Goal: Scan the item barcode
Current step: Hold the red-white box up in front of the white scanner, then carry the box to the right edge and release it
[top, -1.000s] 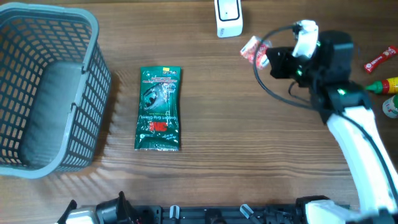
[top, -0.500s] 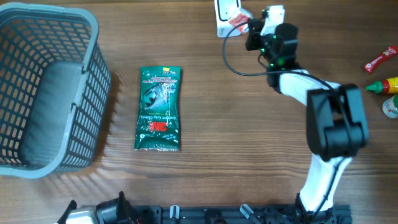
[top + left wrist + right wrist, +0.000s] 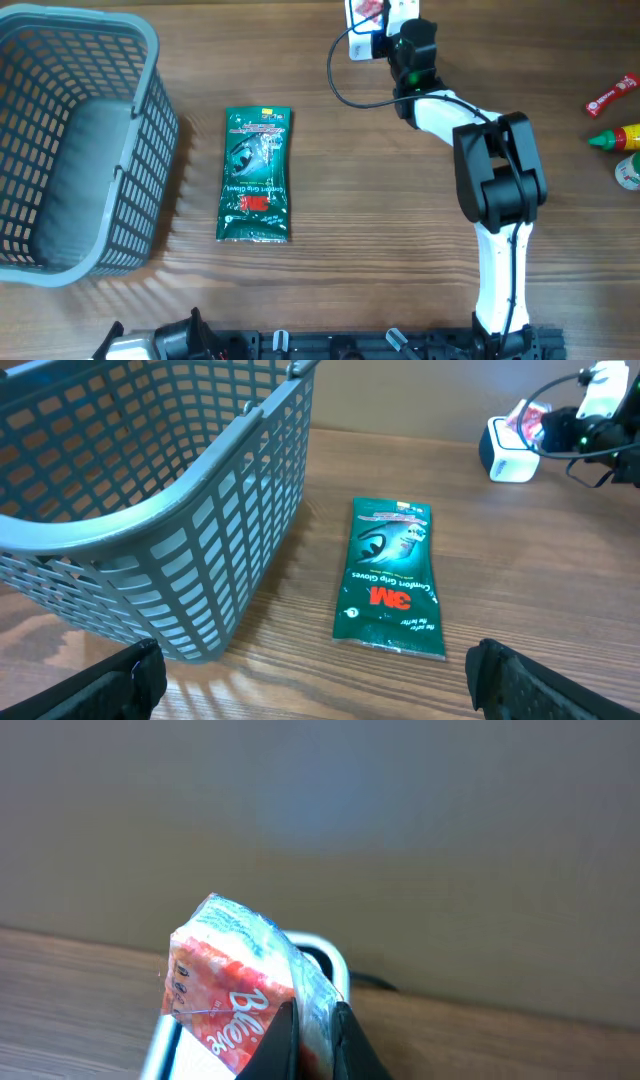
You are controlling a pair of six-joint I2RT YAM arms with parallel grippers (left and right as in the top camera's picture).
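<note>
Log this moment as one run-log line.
phase: scanning | right gripper: shut on red packet, at white scanner | left gripper: open, empty | green glove pack: flat on table

A green glove packet lies flat on the wooden table, just right of the grey basket.

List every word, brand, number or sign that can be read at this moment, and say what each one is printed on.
"3M": red logo on the green packet.
"Comfort Grip Gloves": white print beside that logo, on the same green packet.
"Blie...": white letters on the red-and-white packet; the rest of the word is not legible.
Too small or blurred to read: the finer print on both packets, and the label on the red sachet at the far right.
</note>
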